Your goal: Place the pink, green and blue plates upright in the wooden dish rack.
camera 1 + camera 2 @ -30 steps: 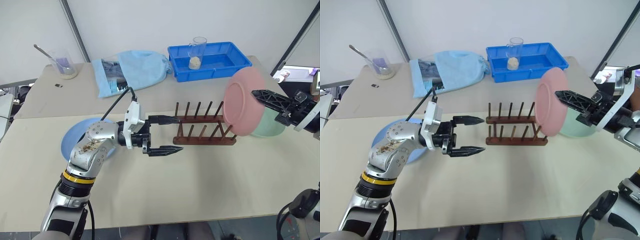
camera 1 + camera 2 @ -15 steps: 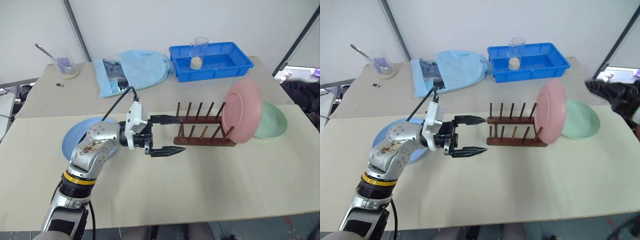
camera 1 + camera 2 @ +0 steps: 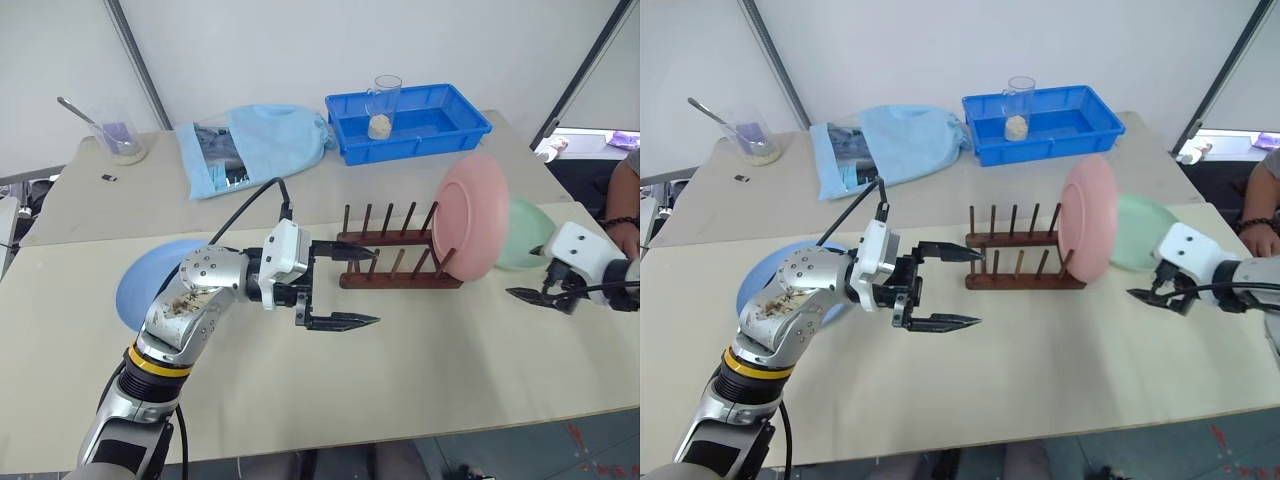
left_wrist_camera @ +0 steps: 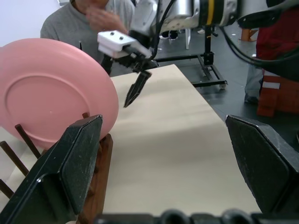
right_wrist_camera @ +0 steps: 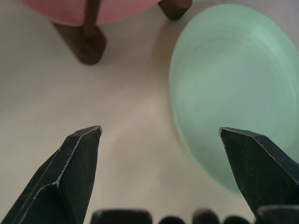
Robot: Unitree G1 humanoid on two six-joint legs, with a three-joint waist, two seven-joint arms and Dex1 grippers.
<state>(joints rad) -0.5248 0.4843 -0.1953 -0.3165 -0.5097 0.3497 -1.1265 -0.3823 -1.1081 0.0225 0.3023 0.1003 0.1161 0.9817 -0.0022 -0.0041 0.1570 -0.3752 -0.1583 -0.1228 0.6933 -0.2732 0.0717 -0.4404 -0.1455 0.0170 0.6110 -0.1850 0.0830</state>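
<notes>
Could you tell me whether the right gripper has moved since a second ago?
Yes. The right gripper has let go of the pink plate, standing in the wooden dish rack, and dropped beside the green plate.

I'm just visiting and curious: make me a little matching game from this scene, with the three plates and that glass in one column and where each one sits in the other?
Things:
1. pink plate
2. green plate
3. blue plate
4. glass

Places:
A. lying on the table behind the left arm
B. standing in the blue tray
C. upright at the end of the wooden rack
D. lying on the table just beyond the rack, near the right gripper

Pairs: 1-C, 2-D, 3-A, 4-B
</notes>
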